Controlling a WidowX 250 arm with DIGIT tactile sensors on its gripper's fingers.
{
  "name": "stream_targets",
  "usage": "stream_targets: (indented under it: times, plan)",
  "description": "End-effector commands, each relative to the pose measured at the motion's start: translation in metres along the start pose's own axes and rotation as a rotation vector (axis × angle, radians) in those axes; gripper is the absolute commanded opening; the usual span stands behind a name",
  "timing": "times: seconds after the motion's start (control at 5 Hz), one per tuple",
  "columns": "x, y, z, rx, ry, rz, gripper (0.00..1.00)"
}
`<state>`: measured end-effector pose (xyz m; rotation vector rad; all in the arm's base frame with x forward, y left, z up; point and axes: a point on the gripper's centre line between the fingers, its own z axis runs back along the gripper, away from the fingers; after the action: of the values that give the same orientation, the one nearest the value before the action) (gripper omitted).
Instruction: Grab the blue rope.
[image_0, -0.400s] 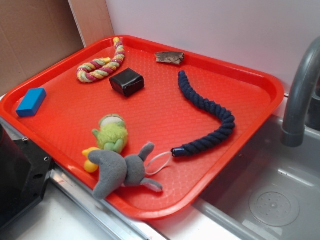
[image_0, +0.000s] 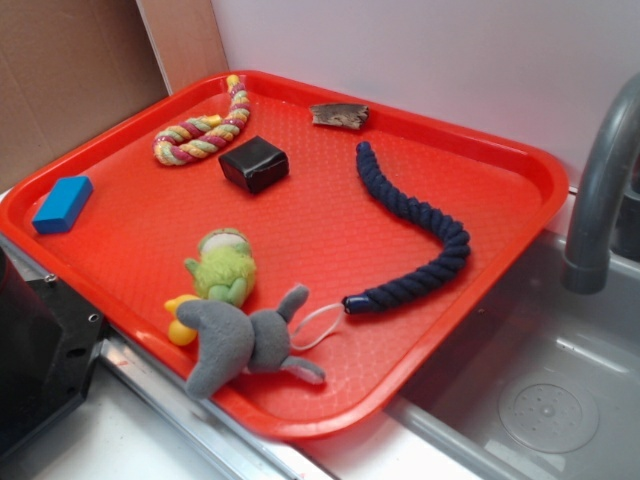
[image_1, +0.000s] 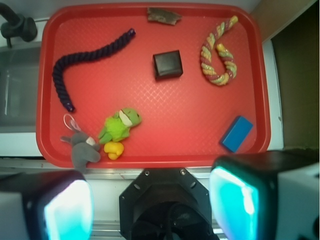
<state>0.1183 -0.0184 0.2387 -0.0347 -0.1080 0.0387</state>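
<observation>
- Set against the exterior view from a moment earlier, nothing has shifted: every object on the red tray (image_0: 515, 175) lies in the same spot and pose.
- The blue rope (image_0: 418, 235) lies on the tray's right half in the exterior view, curving from near the back rim down toward the front, where the grey plush toy's thin white loop (image_0: 318, 325) reaches its end. In the wrist view the rope sits at upper left — well apart from the gripper.
- The gripper (image_1: 150, 200) hangs high above the tray's near edge in the wrist view; its two fingers (image_1: 240, 195) stand wide apart with nothing between them.
- Other things on the tray: a green plush toy (image_0: 225, 265) just beside the grey one, a black box (image_0: 254, 163) near the middle, a pink-yellow-green braided rope (image_0: 205, 130) at the back left, a bright blue block (image_0: 62, 204) at the left edge, and a brown scrap (image_0: 338, 116) by the back rim.
- A grey faucet (image_0: 600, 190) rises over the sink (image_0: 540, 380) right of the tray.
- No brand, label or writing can be read anywhere.
</observation>
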Motion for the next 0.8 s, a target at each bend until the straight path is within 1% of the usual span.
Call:
stream_targets:
  times: [0.0, 0.2, 0.6]
  plan:
    - [0.090, -0.066, -0.080, -0.083, -0.105, 0.227, 1.00]
    - [0.130, -0.071, -0.110, -0.058, -0.032, 0.368, 1.00]
    - [0.130, -0.071, -0.110, -0.058, -0.032, 0.368, 1.00]
